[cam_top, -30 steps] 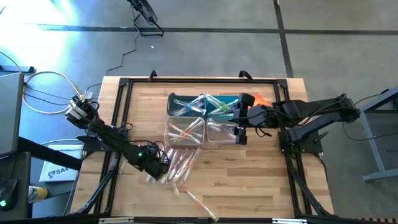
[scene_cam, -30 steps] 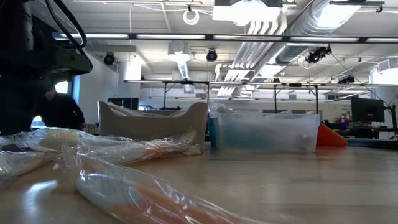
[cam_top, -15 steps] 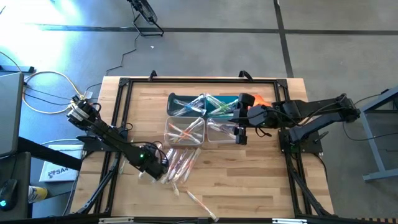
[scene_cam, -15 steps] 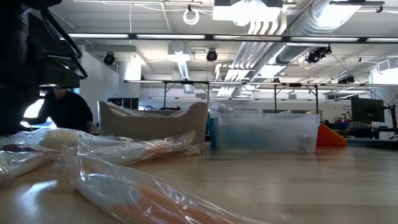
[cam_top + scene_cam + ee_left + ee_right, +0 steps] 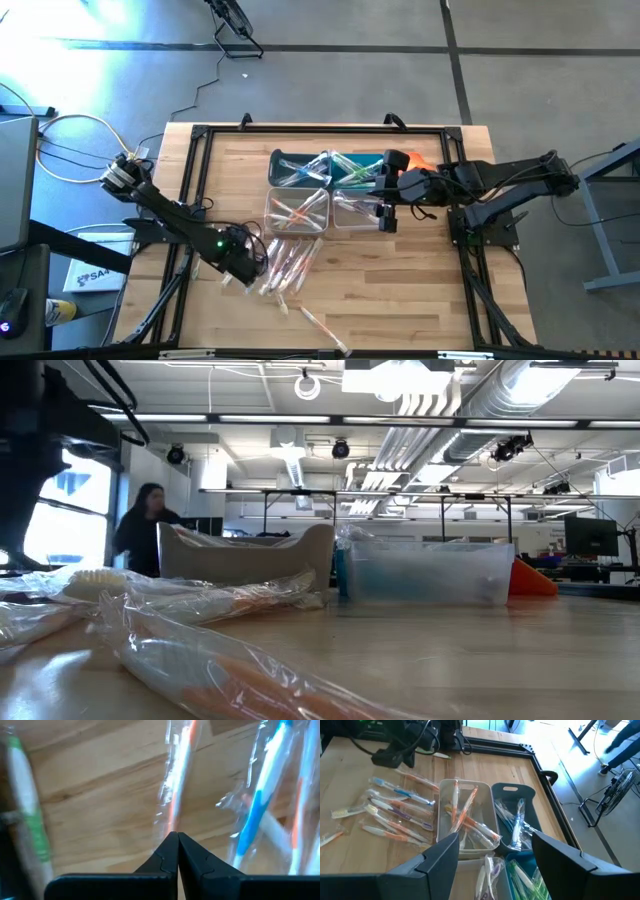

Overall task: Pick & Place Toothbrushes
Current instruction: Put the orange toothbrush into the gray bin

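Wrapped toothbrushes (image 5: pixel 288 265) with orange, blue and whitish handles lie loose on the wooden table, left of centre near the front; the right wrist view shows the toothbrush pile (image 5: pixel 395 815) too. My left gripper (image 5: pixel 245 272) points down at the pile's left edge, shut, with an orange-handled toothbrush (image 5: pixel 177 775) lying on the table beneath its tips (image 5: pixel 176 836). My right gripper (image 5: pixel 495 845) hovers open above the bins (image 5: pixel 297 208), with nothing between its fingers. More toothbrushes lie in the bins. My left gripper holds nothing between its two fingertips, coming from above and pointing down. The brush lies along the table.
Two clear bins (image 5: pixel 462 820) and two dark bins (image 5: pixel 512 815) stand together at the table's middle back, with an orange cloth (image 5: pixel 420 160) to their right. One toothbrush (image 5: pixel 322 325) lies alone near the front edge. A black frame (image 5: pixel 200 135) borders the table. A person (image 5: pixel 140 530) moves in the room behind.
My left gripper has gone up from the pile, staying shut, and its wrist has turned a little. In the low view its dark bulk has lifted a little at the left side. My right arm has kept still.
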